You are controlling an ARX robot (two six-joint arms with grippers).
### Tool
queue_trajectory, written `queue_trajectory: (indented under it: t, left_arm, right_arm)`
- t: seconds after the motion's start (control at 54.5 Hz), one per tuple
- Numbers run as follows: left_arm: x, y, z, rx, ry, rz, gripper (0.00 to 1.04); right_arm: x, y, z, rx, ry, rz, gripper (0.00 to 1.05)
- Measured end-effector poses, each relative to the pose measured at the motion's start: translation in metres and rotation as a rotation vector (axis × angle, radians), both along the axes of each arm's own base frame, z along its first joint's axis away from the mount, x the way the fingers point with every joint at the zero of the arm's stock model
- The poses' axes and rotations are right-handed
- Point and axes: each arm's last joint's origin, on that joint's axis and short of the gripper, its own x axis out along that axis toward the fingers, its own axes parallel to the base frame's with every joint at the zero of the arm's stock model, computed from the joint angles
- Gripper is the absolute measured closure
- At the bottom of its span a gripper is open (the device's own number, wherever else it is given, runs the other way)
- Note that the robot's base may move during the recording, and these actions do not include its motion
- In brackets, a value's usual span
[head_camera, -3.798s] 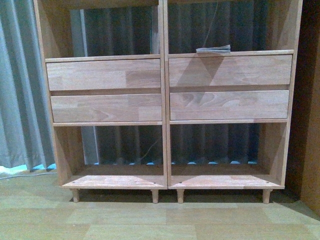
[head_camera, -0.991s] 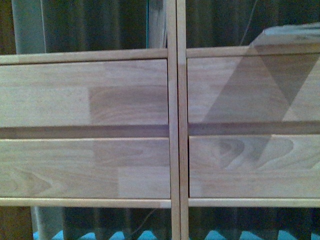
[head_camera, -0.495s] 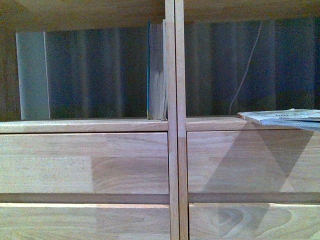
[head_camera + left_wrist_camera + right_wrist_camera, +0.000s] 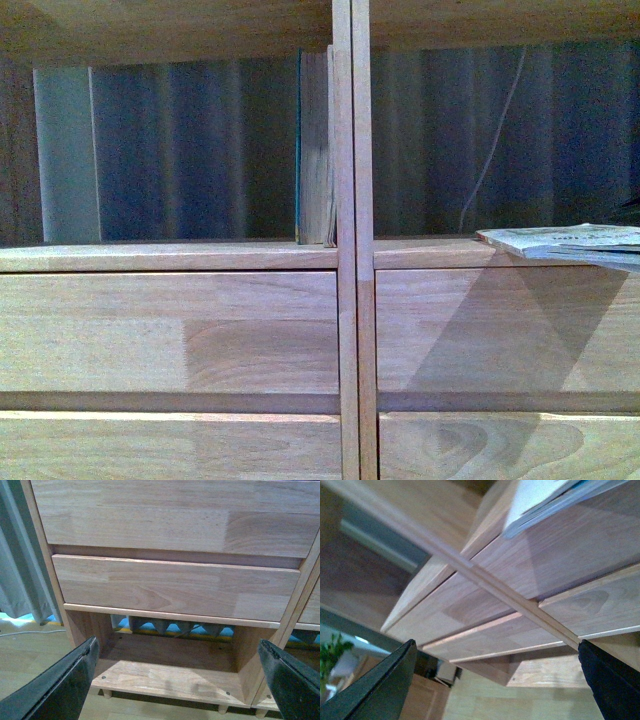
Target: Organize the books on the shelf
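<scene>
Two books: I see the teal book (image 4: 315,150) upright against the centre divider of the shelf (image 4: 345,330), left compartment; the white paperback (image 4: 565,240) lies flat in the right one, overhanging. My left gripper (image 4: 177,647) and right gripper (image 4: 496,650) gape, empty.

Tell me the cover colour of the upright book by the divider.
Teal; the upright book shows best in the front view.

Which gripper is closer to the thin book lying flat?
Right, probably. The right gripper is near the thin book, which shows in its camera; the left gripper faces drawers in the left column.
</scene>
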Motion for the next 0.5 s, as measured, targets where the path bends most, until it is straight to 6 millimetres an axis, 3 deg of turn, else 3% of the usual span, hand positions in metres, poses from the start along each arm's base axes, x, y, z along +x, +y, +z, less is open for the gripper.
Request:
queue_trajectory:
  t: [0.055, 0.147, 0.349, 0.495]
  left_arm:
    - [0.0, 0.0, 0.0, 0.0, 0.0, 0.0, 0.07]
    - [0.0, 0.0, 0.0, 0.0, 0.0, 0.0, 0.07]
    - [0.0, 0.0, 0.0, 0.0, 0.0, 0.0, 0.07]
    - [0.0, 0.0, 0.0, 0.0, 0.0, 0.0, 0.07]
  right_arm:
    - [0.023, 0.001, -0.005, 0.09, 0.066, -0.03, 0.07]
    - [0.044, 0.005, -0.002, 0.157, 0.088, -0.058, 0.07]
    - [0.07, 0.011, 0.017, 0.213, 0.054, -0.09, 0.07]
    - [0.085, 0.011, 0.019, 0.248, 0.072, -0.121, 0.07]
